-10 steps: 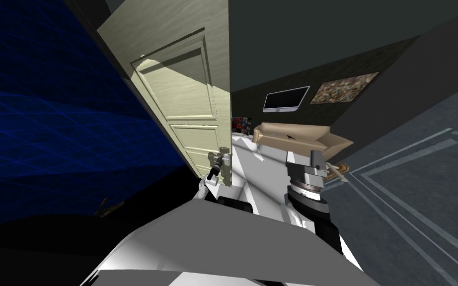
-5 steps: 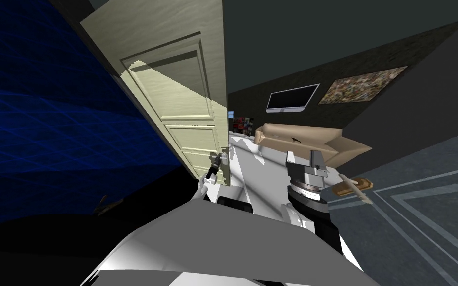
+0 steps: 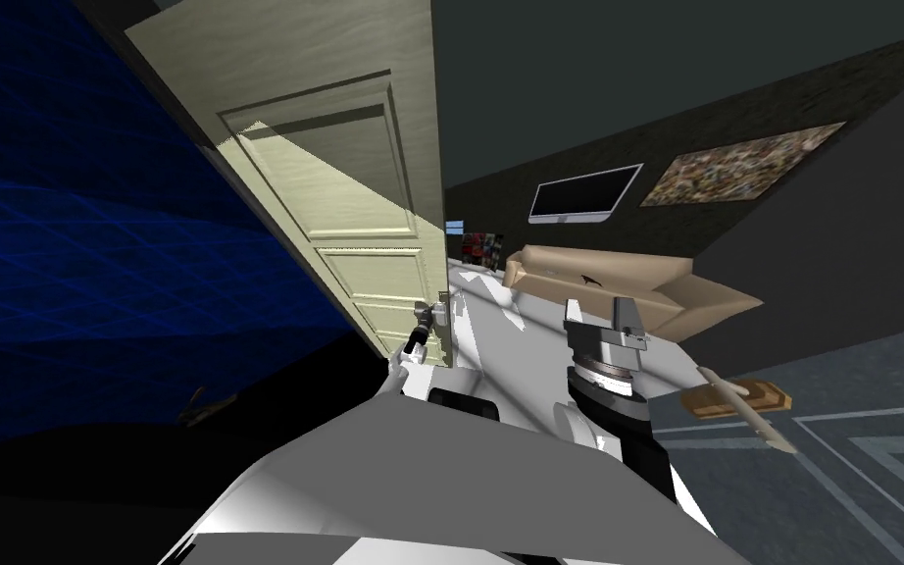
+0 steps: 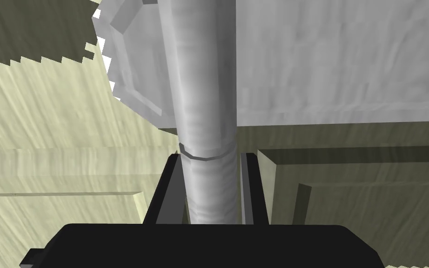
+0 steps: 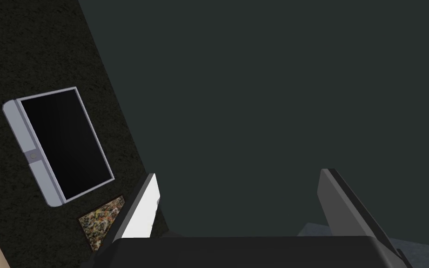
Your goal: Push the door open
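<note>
Clasping grey cylindrical door handle (image 4: pixel 199 93) | left gripper (image 4: pixel 211 158) clenched around it | cream panelled door (image 3: pixel 342 196) straight ahead | right gripper (image 5: pixel 239 176) released

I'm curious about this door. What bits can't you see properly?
Door: its top is cut off by the head view's upper edge.
Handle: its far end runs past the left wrist view's edge.
Colourful things beside the door's edge, head view: too small to name.
</note>
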Controlling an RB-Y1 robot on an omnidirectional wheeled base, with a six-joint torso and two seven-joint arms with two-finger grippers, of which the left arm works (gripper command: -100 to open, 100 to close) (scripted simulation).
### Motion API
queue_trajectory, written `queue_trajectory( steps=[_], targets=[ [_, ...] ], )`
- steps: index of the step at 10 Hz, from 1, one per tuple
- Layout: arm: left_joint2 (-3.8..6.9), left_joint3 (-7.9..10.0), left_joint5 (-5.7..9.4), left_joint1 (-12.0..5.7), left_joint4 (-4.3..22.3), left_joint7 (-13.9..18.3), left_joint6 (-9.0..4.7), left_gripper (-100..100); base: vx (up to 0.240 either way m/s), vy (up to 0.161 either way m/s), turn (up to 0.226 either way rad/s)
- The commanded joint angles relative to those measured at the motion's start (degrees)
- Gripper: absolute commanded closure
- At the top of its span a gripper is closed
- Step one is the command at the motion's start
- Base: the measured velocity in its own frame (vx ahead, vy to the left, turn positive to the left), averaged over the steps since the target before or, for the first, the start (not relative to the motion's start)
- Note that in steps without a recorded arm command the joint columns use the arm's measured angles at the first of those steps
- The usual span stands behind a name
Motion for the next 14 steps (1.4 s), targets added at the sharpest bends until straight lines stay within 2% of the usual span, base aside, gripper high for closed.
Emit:
queue_trajectory(
  steps=[1, 6, 9, 10, 11, 14],
  targets=[
    [0.31, 1.52, 0.19, 0.12, -0.8, -0.2, -0.05, 100, 0.199, -0.093, 0.078],
    [-0.08, 5.33, 0.6, 0.64, -1.1, -1.0, -0.07, 100, 0.175, -0.122, 0.086],
    [-0.38, 6.71, 0.75, 0.83, -1.3, -1.3, -0.07, 100, 0.167, -0.084, 0.062],
    [-0.35, 6.4, 0.75, 1.11, -1.2, -1.1, 0.09, 100, 0.074, -0.02, 0.02],
    [-0.08, 7.5, 0.89, 1.12, -1.3, -1.3, 0.1, 100, 0.132, -0.061, 0.05],
    [0.09, 9.12, 1.08, 1.25, -1.4, -1.6, 0.09, 100, 0.185, -0.062, 0.056]
  ],
)
